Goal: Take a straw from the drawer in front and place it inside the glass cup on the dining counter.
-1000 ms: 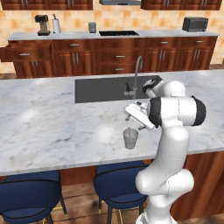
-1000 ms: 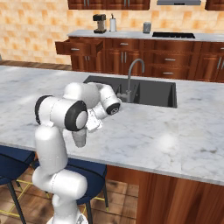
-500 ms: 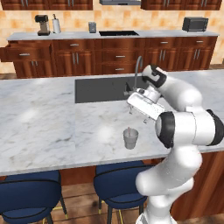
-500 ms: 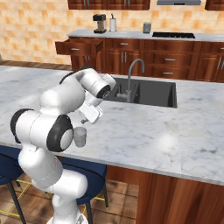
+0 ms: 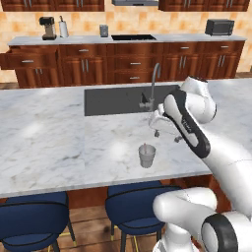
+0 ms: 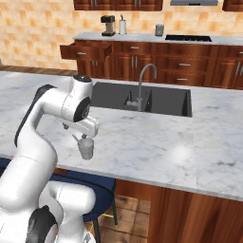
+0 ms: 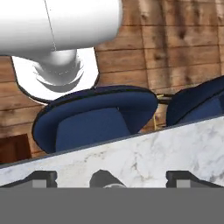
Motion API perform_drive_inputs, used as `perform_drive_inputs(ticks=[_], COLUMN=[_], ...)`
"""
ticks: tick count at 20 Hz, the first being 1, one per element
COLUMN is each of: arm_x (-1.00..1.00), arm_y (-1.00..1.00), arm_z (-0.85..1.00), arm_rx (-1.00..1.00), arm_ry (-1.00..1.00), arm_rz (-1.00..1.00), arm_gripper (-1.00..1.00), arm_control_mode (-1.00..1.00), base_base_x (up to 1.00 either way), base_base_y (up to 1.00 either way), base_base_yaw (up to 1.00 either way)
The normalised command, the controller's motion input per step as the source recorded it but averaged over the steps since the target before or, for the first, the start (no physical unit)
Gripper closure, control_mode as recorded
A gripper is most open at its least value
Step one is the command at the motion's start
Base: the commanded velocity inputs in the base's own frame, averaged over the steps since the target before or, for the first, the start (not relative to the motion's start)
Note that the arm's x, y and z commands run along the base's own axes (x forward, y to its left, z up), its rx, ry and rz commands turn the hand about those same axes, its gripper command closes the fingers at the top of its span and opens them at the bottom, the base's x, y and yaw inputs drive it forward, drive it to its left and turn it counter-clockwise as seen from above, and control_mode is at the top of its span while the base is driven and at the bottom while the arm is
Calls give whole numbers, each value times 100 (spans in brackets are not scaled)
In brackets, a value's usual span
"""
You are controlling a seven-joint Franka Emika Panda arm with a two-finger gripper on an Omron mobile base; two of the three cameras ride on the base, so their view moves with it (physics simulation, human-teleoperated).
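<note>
The glass cup (image 5: pixel 146 156) (image 6: pixel 86 148) stands upright on the dining counter (image 5: pixel 59 138) (image 6: pixel 156 142), near its front edge. A thin pale sliver at its rim may be the straw; it is too small to tell. My gripper (image 5: pixel 167 136) (image 6: pixel 81 134) hovers just above the cup and a little to one side, open, with nothing between its fingers. In the hand view the gripper (image 7: pixel 111 177) has its tips wide apart, and a dark rounded rim that may be the cup lies low between them. The drawer (image 5: pixel 17 59) (image 6: pixel 85 50) stands pulled out in the far cabinets.
A black sink (image 5: pixel 115 98) (image 6: pixel 156 99) with a chrome tap (image 5: pixel 153 83) (image 6: pixel 142 85) lies just behind the cup. Blue stools (image 5: pixel 133 202) (image 7: pixel 94 120) stand under the counter's front edge. A coffee machine (image 5: pixel 47 28) and a toaster oven (image 5: pixel 219 27) sit on the far worktop.
The arm has swung its elbow round to the other side, and the hand stays close over the cup. The jaws stayed open. The cup has not moved.
</note>
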Motion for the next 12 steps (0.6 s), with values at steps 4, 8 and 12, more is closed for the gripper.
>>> perform_drive_inputs(ticks=[4,8,12], arm_x=[-96,-69,-23], arm_y=[1,3,7], arm_z=[32,22,9], arm_rx=[-25,-19,-8], arm_ry=[-45,-29,-6], arm_rz=[5,1,0], arm_gripper=[-100,-100,-100], arm_control_mode=[-100,-100,-100], base_base_x=[0,0,0], base_base_y=[0,0,0], base_base_yaw=[0,0,0])
